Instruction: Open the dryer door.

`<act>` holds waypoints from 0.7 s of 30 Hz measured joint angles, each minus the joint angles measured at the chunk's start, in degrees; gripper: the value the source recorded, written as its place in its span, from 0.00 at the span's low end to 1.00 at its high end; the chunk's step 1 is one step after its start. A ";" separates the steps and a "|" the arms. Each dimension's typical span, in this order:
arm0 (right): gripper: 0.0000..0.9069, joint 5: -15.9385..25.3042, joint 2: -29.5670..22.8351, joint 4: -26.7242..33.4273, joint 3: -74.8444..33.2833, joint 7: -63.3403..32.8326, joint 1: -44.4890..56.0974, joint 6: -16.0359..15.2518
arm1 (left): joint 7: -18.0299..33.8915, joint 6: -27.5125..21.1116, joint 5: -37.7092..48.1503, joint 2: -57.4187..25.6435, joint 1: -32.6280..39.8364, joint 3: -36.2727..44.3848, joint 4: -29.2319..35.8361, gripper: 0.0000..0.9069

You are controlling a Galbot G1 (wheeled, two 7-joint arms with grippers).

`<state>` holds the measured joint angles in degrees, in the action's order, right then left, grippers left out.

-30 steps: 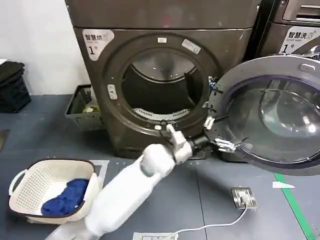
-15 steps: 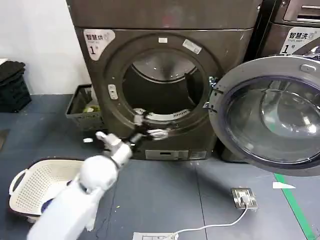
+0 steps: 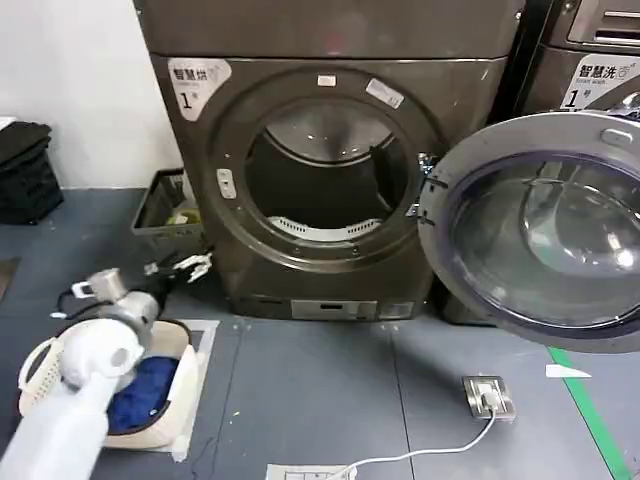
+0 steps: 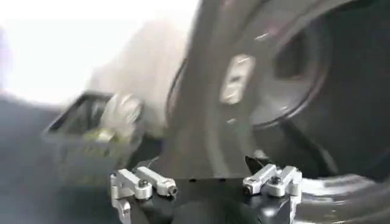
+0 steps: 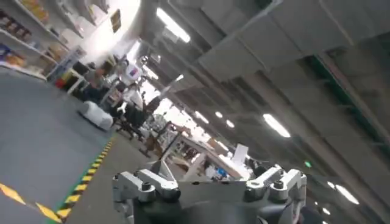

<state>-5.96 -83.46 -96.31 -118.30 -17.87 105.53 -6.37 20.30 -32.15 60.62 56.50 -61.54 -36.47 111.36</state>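
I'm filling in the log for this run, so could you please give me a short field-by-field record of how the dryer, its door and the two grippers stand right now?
dryer door: swung fully open to the right of the drum opening, hinged at its left edge, grey-brown inner face toward the camera
drum opening: uncovered, dark inside
left gripper: open, empty, low at the dryer's front left, above the laundry basket, apart from the door
right gripper: open, empty, pointing up toward the ceiling
laundry basket contents: blue cloth
task state: door open
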 joint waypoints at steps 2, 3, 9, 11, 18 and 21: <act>1.00 -0.07 0.58 0.11 0.24 0.16 0.03 -0.07 | 3.85 -0.36 5.10 -0.25 0.03 -1.28 -0.66 1.00; 1.00 -0.09 0.76 0.18 0.32 0.23 0.06 -0.08 | 5.78 -1.12 7.51 -0.39 0.06 -1.82 -1.07 1.00; 1.00 -0.15 2.29 0.89 0.54 0.57 0.09 -0.18 | 16.56 -3.76 23.51 -2.33 -0.58 -4.75 -1.57 1.00; 1.00 -0.16 2.74 1.08 0.61 0.66 0.04 -0.24 | 20.77 -3.56 28.84 -3.05 -0.59 -5.75 -1.06 1.00; 1.00 -0.17 3.59 1.25 1.25 0.95 -0.36 -0.30 | 33.31 0.76 38.97 -4.30 -1.51 -7.56 1.21 1.00; 1.00 -0.16 3.70 1.12 1.68 1.02 -0.53 -0.29 | 36.77 1.74 41.69 -4.65 -1.54 -7.71 1.28 1.00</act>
<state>-6.12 -79.77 -95.19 -116.62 -16.84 105.00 -6.66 57.07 -30.41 102.31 51.85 -63.08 -44.18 112.64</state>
